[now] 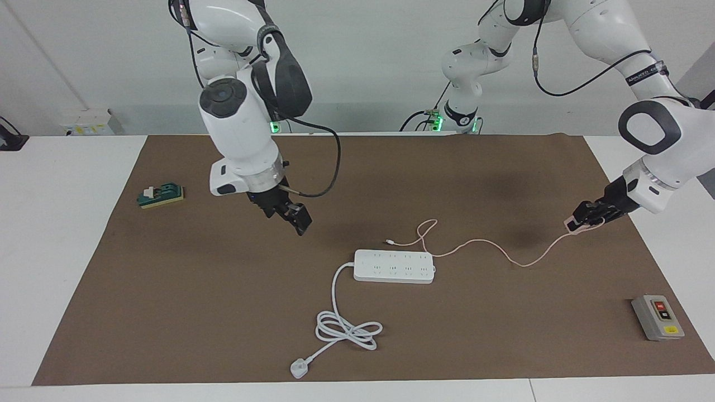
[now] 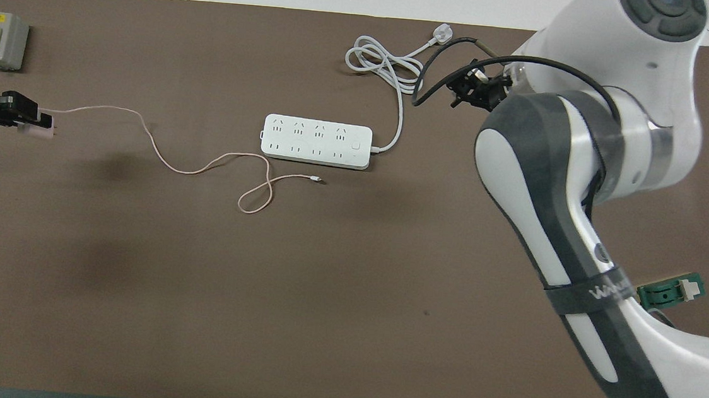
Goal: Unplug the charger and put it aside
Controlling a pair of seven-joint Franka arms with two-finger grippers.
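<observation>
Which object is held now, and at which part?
The left gripper holds the small pale-pink cube charger by its body; its thin cable trails free. The right gripper holds nothing.

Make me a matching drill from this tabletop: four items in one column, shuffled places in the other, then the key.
Items
1. charger
2. power strip
3. grey switch box
4. green block

Places
A. at the right arm's end of the brown mat
B. held in the left end effector
C. mid-mat, all sockets empty
D. at the left arm's end, farther from the robots than the charger

Pairs: 1-B, 2-C, 3-D, 4-A
</observation>
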